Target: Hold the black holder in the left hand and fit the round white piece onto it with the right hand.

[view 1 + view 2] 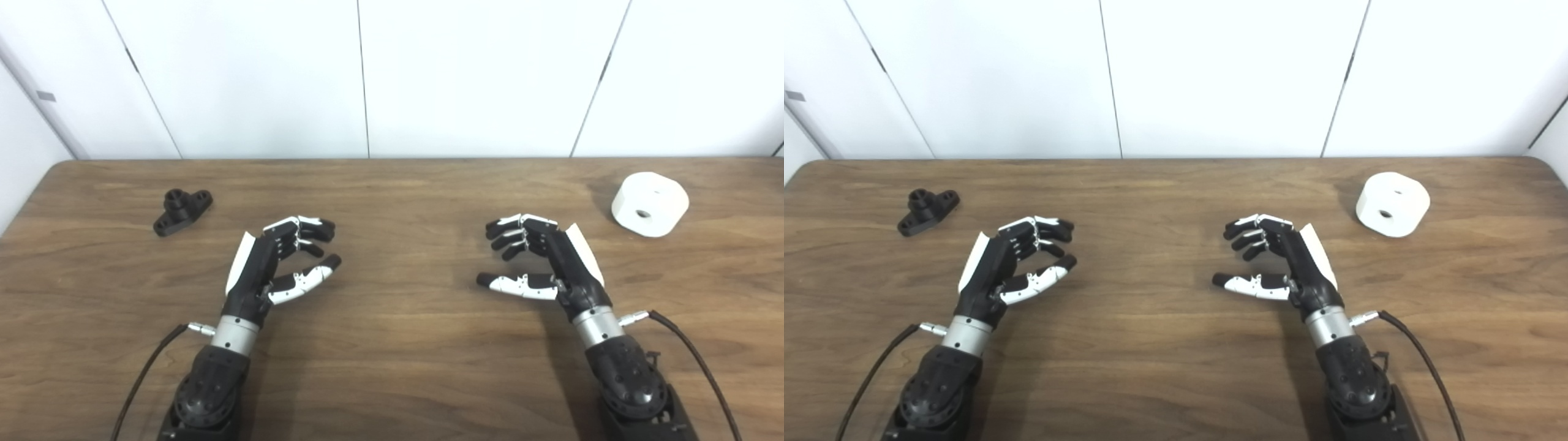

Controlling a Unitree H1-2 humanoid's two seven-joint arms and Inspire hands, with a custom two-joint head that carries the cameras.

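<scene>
The black holder [182,211] lies on the table at the far left, a small flanged piece with a short upright tube. The round white piece [650,203] rests at the far right, tilted, its centre hole facing me. My left hand [278,260] hovers over the table's middle left, open, fingers curled and thumb apart, holding nothing; the holder is up and to its left. My right hand [539,260] mirrors it at middle right, open and empty, with the white piece up and to its right.
The wooden table [392,343] runs to a white panelled wall [367,73] at the back. A black cable [692,355] trails from the right wrist, and another cable [147,373] from the left wrist.
</scene>
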